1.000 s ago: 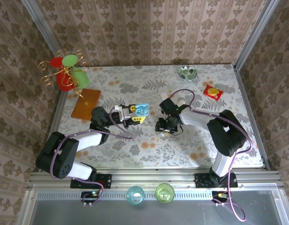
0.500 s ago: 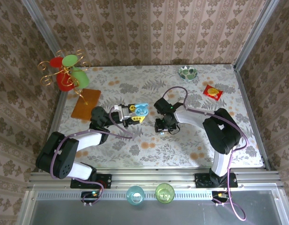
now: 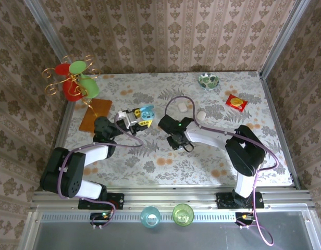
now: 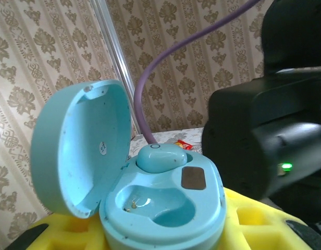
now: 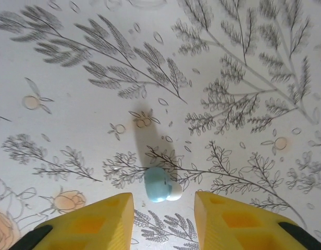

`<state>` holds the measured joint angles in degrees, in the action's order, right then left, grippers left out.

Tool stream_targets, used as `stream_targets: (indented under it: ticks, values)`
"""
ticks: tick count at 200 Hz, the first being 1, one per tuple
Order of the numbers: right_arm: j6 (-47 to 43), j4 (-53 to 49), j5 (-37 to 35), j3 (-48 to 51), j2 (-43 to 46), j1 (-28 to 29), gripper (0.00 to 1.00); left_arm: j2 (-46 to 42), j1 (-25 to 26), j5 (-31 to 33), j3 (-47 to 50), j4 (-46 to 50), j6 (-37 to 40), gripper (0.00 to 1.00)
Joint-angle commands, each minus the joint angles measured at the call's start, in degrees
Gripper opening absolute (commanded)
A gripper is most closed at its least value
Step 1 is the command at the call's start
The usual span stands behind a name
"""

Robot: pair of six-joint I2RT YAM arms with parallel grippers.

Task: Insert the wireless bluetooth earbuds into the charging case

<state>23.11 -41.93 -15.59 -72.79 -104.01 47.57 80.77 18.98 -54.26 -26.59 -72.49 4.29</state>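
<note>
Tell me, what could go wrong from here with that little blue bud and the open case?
The loose earbud lies on the table between the open fingers of the right pincer. It is tiny and rounded, so an off-centre squeeze might flick it away. The left pincer holds the charging case open with one socket empty; a twisted bud may not seat. The right arm sits close beside the case and could knock it.

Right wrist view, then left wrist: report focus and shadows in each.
Right wrist: tablecloth print sharp, earbud slightly soft, a blurred grey shadow streaks beyond it. Left wrist: charging case in focus; the black arm behind blurs, its green light glows.
</note>
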Motion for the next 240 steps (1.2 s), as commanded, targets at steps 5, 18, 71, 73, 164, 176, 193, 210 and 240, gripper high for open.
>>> stream_targets:
  ticks: [5, 18, 71, 73, 164, 176, 193, 210, 240]
  values:
    - [-0.7, -7.1, -10.1, -4.3, -3.9, 2.8, 0.37, -2.2, -1.8, 0.5, 0.9, -1.5, -0.9, 0.27]
    - [-0.3, -8.6, -11.8, -5.7, -5.4, 4.2, 0.36, -2.8, -2.9, 0.2, 1.2, -1.4, -1.0, 0.27]
    - [0.8, -11.1, -15.1, -8.4, -9.5, 7.6, 0.34, -4.0, -5.4, 0.5, 1.3, -1.4, -0.9, 0.27]
    - [0.8, -11.1, -15.1, -8.5, -9.6, 7.7, 0.34, -4.0, -5.4, 0.5, 1.3, -1.4, -0.9, 0.27]
    - [-0.2, -11.9, -17.7, -9.6, -13.4, 9.0, 0.30, -4.3, -5.5, 0.1, 1.4, -1.4, -1.0, 0.27]
    - [-0.5, -11.7, -17.8, -9.5, -13.5, 9.0, 0.30, -4.3, -5.5, -0.1, 1.3, -1.4, -1.0, 0.27]
    - [-0.8, -11.8, -18.1, -9.6, -14.0, 9.1, 0.29, -4.3, -5.5, -0.2, 1.3, -1.4, -1.1, 0.27]
    - [-1.0, -12.0, -18.4, -9.6, -14.5, 9.0, 0.29, -4.3, -5.5, -0.2, 1.2, -1.4, -1.1, 0.27]
    - [-1.7, -11.8, -18.3, -9.5, -14.8, 9.0, 0.28, -4.2, -5.5, -0.3, 1.1, -1.5, -1.2, 0.27]
